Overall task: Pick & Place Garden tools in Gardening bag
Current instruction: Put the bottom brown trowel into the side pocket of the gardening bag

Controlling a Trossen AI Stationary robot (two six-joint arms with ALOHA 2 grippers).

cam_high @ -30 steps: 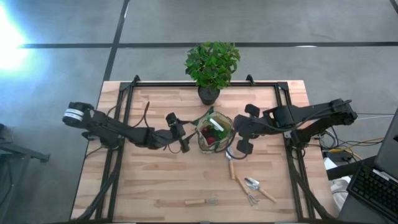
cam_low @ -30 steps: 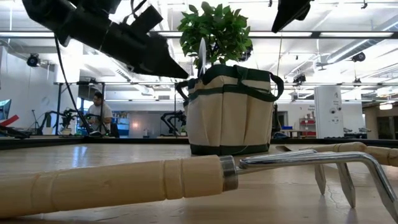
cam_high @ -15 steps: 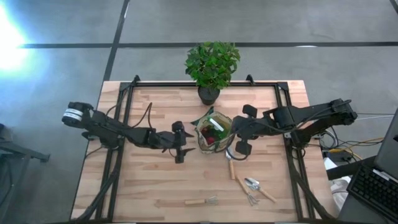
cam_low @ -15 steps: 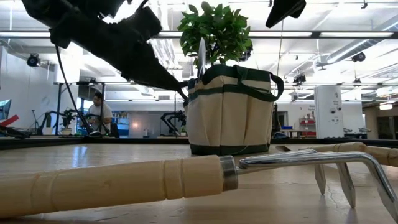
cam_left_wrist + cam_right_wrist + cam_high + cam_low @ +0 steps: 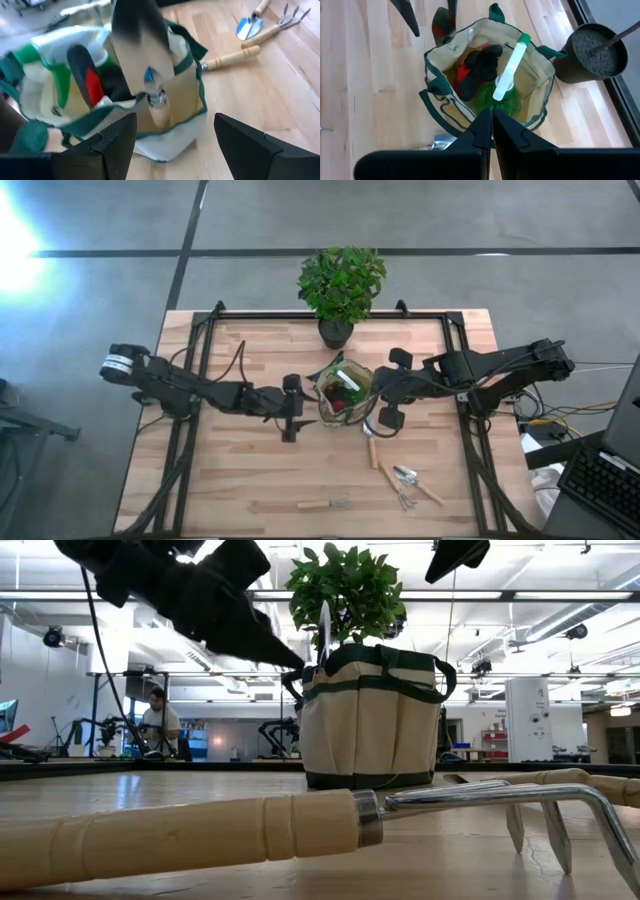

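Closest to the low camera, a wooden-handled rake [image 5: 300,825] lies with its long axis across the table, its handle end cut off at the picture's edge and its tines bent down to the wood. Behind it stands the gardening bag [image 5: 345,393] in the middle of the table, mouth up, holding a green spray bottle [image 5: 506,80] and a red and black item [image 5: 472,70]; a trowel [image 5: 142,47] stands blade-up in its outer pocket. The left gripper [image 5: 291,402] waits spread wide just beside the bag. The right gripper [image 5: 491,131] hovers over the bag, fingers pressed together and empty. More tools [image 5: 405,477] lie close together. A potted plant [image 5: 340,285] stands farthest back.
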